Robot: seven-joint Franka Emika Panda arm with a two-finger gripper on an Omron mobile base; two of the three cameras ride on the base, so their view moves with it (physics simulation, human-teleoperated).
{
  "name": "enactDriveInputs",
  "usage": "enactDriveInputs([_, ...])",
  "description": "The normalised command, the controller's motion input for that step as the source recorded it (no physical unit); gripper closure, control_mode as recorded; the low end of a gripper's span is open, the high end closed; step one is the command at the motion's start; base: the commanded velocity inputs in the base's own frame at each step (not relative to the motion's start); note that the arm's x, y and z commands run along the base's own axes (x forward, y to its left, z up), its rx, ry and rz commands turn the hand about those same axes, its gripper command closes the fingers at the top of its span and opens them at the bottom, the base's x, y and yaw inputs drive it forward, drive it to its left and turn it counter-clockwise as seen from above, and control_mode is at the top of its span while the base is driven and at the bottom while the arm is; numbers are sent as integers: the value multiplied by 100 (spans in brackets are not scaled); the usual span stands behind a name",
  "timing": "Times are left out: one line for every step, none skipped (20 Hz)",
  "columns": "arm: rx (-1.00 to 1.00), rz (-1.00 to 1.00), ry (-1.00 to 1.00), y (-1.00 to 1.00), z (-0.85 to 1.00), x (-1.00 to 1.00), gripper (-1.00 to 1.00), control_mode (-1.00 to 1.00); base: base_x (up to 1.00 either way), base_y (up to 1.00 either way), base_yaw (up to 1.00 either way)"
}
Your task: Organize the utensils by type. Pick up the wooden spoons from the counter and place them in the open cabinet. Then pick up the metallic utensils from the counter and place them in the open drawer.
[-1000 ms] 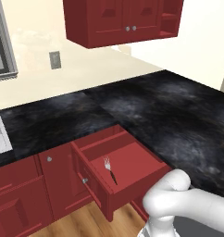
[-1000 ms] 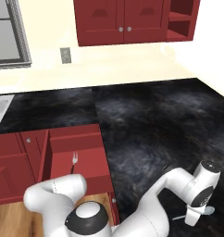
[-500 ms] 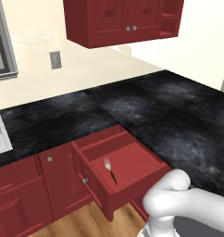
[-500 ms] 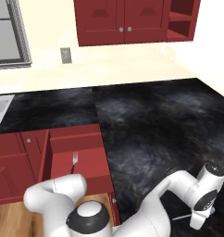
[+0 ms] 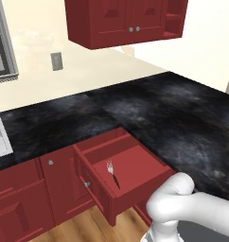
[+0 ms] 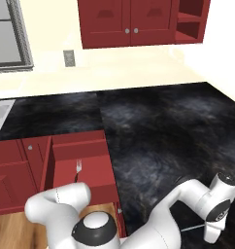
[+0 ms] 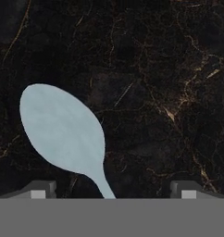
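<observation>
A thin pale silver teaspoon [image 7: 63, 132] lies on the black counter [image 7: 155, 69], its bowl up and left of centre in the hand view. My gripper [image 7: 113, 190] hangs close over it, open, with one fingertip on each side of the spoon's neck and neither touching it. In the right base view the gripper [image 6: 211, 236] points down at the counter's near right, and the teaspoon handle [image 6: 192, 227] pokes out to its left. The silver fork [image 5: 112, 174] with a dark handle lies inside the open drawer [image 5: 135, 189]. The wooden spoons are out of view.
The open cabinet [image 6: 190, 22] hangs on the wall at the far right, beside closed red doors [image 6: 129, 19]. The drawer [image 6: 80, 187] sticks out over the wood floor. Red floor cabinets [image 5: 22, 203] stand left of it, and a sink edge [image 5: 0, 139] shows at far left.
The hand has sunk a little toward the counter over the teaspoon. The jaws have spread slightly wider.
</observation>
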Motion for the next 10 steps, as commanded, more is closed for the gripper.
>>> enactDriveInputs([0, 9, 0, 1, -36, -20, -100, -100, 0, 0, 0])
enactDriveInputs([0, 7, 0, 4, -37, -20, -100, -100, 0, 0, 0])
enactDriveInputs([0, 3, 0, 6, -39, -20, -100, -100, 0, 0, 0])
enactDriveInputs([0, 0, 0, 10, -40, -15, -100, -100, 0, 0, 0])
enactDriveInputs([0, 0, 0, 16, -42, -15, -100, -100, 0, 0, 0])
enactDriveInputs([0, 0, 0, 16, -43, -17, -100, -100, 0, 0, 0])
enactDriveInputs([-1, 0, 0, 18, -44, -16, 100, -100, 0, 0, 0])
enactDriveInputs([0, 0, 0, 20, -46, -14, 100, -100, 0, 0, 0])
enactDriveInputs([0, 0, 0, 14, -44, -9, 100, -100, 0, 0, 0])
enactDriveInputs([0, 0, 0, 12, -41, -7, 100, -100, 0, 0, 0])
